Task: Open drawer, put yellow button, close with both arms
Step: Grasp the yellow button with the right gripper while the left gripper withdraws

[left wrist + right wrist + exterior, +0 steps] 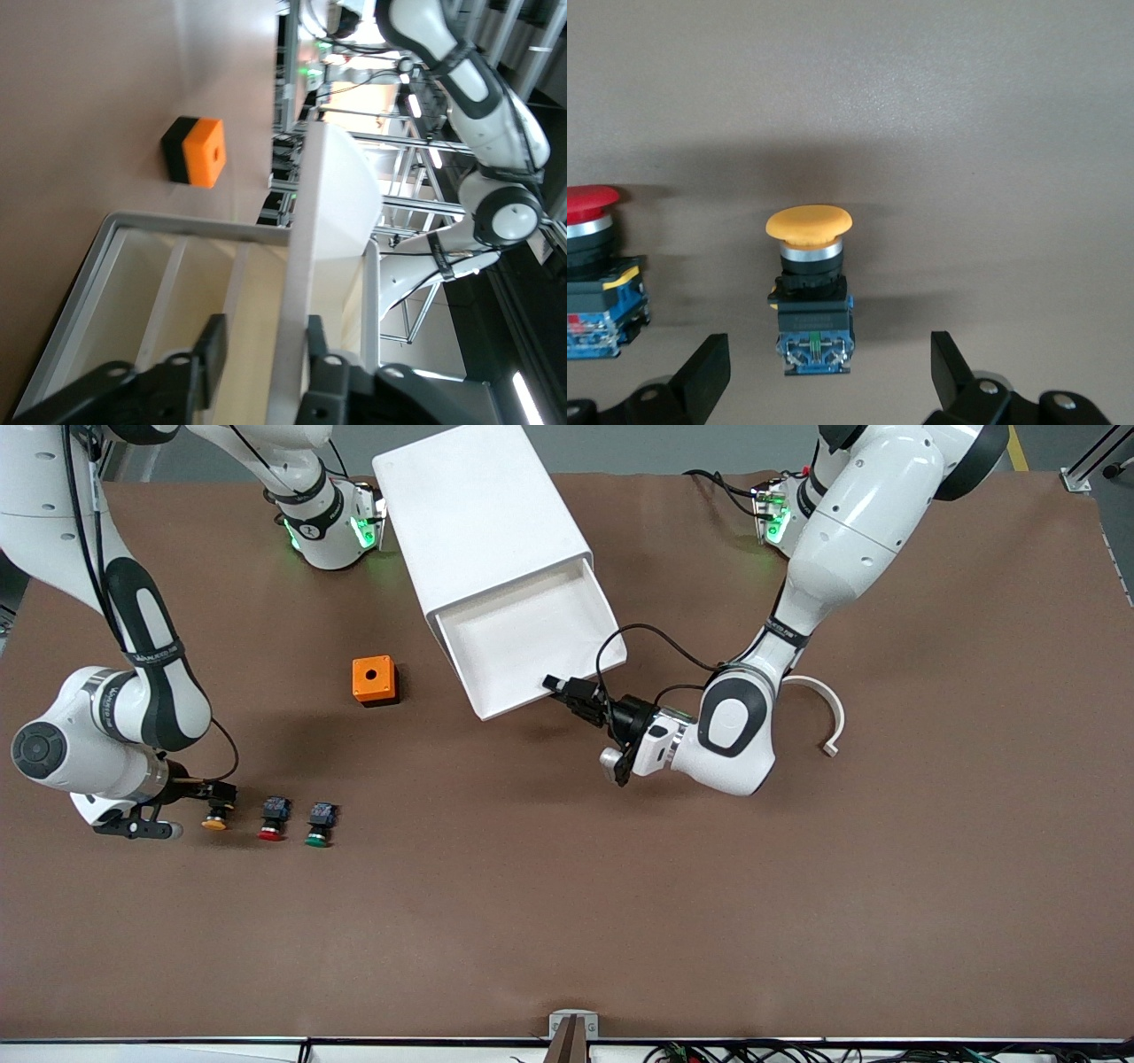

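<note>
The white cabinet (478, 514) lies on the table with its drawer (605, 615) pulled out and nothing in it. My left gripper (556, 685) is open at the middle of the drawer's front edge. In the left wrist view its fingers (211, 354) straddle the drawer's front wall (297, 292); one finger touches the wall and the other stands apart from it. The yellow button (214, 821) stands on the table toward the right arm's end. My right gripper (213, 804) is low at the button. It is open wide, one finger on each side of the button's blue body (813, 341), touching nothing.
A red-capped button (273, 819) and a green-capped button (320, 824) stand in a row beside the yellow one. An orange cube (374, 679) with a hole sits beside the drawer. A white curved piece (824, 708) lies by the left arm.
</note>
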